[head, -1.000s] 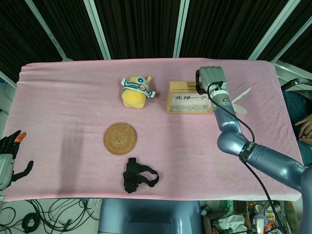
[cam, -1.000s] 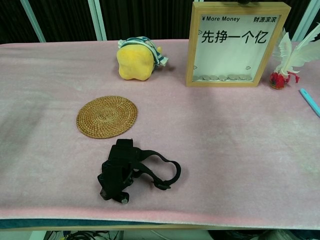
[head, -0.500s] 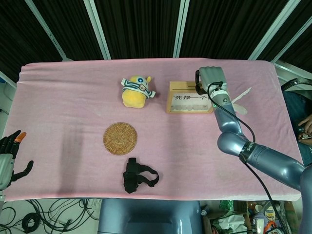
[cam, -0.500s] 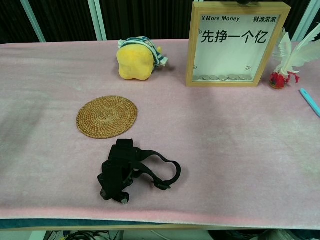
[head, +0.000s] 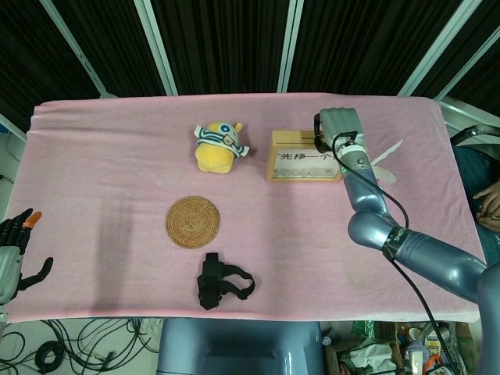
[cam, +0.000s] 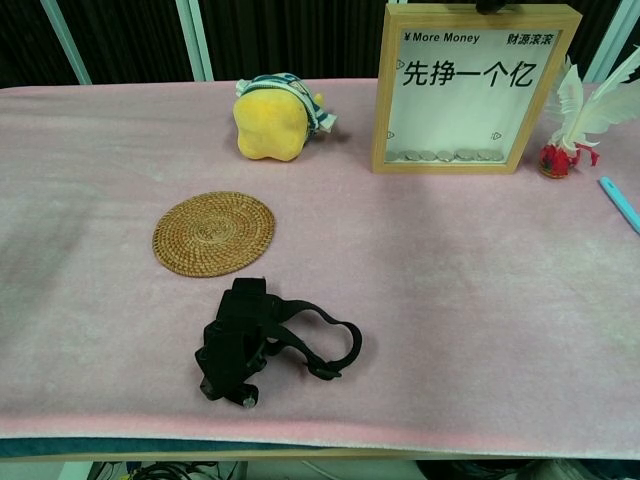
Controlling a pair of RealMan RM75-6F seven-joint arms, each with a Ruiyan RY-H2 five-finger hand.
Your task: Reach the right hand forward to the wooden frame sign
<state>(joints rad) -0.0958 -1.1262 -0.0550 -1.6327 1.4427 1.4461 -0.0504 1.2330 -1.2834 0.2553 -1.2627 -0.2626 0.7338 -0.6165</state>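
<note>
Frame sign [cam: 475,88], wood w/ white face, stands upright; right hand [head: 337,126] curled over its top edge at 2 o'clock, grip can't tell. Left hand [head: 16,250] spread, empty, at 8 o'clock cloth [head: 117,164] edge; round woven mat [cam: 213,233] centre-left.

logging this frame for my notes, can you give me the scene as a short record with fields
surface: table under a pink cloth
sign: wooden frame sign standing upright at the back right
right hand: right hand at the sign's top right edge, grip unclear
left hand: left hand off the table's front left corner, fingers apart, holding nothing
other things: yellow plush toy, woven coaster, black strap, feather ornament
</note>
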